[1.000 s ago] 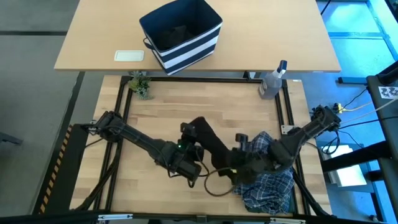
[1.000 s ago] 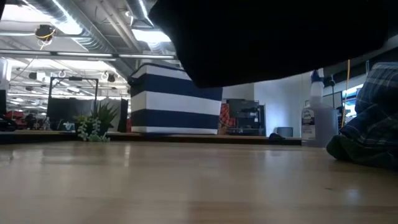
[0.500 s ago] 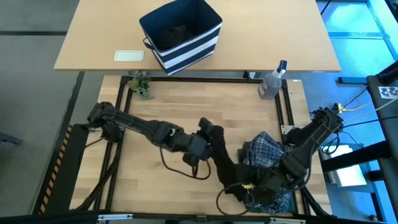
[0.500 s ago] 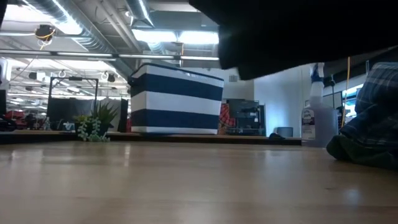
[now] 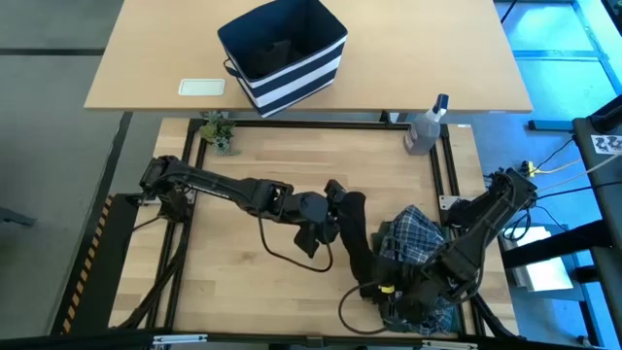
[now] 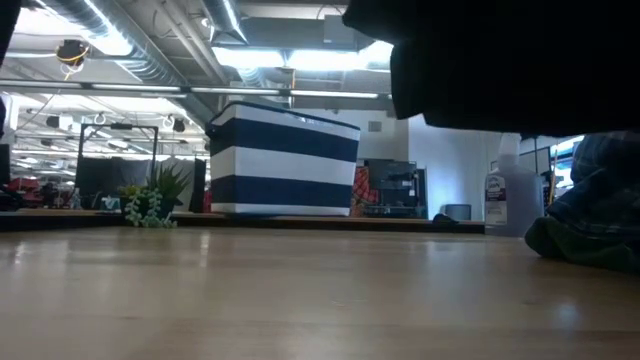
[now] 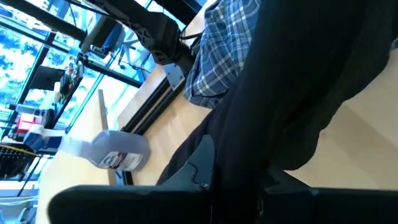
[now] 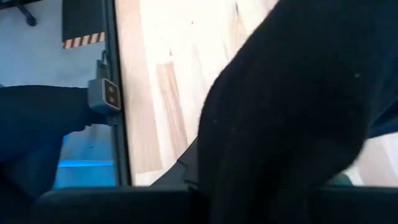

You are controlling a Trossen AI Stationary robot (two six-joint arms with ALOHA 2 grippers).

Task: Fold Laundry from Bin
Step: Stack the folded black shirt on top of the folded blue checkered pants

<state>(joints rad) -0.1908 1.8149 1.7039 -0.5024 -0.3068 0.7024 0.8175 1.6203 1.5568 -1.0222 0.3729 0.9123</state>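
Note:
A black garment [image 5: 358, 243] stretches as a narrow band between my two grippers, above the near right part of the wooden table. My left gripper [image 5: 335, 206] is shut on its far end. My right gripper [image 5: 381, 290] is shut on its near end. In the low view the black garment [image 6: 500, 60] hangs clear of the tabletop. The blue-and-white plaid shirt [image 5: 420, 238] lies crumpled on the table under my right arm. The navy bin [image 5: 284, 53] with white stripes stands on the lighter table behind, with dark cloth inside. My left gripper holds the black garment by its far end [image 7: 242, 168], the cloth bunched between the two fingers, and comes at it from the table's left, slanting down. The cloth runs away from the fingers toward my right arm, lifted clear. My right gripper holds the garment's near end [image 8: 249, 162], coming from the table's right and slanting down. The cloth fills its wrist view and hides the fingertips. That end is off the table.
A clear spray bottle [image 5: 425, 128] stands at the far right corner of the work table and a small plant [image 5: 220, 131] at the far left corner. A white card [image 5: 202, 87] lies left of the bin. Bare wood lies left of the garment.
My left gripper has swung toward the table's right, risen a little and turned its wrist. My right gripper has moved toward the near edge. The black garment still runs as a band between them.

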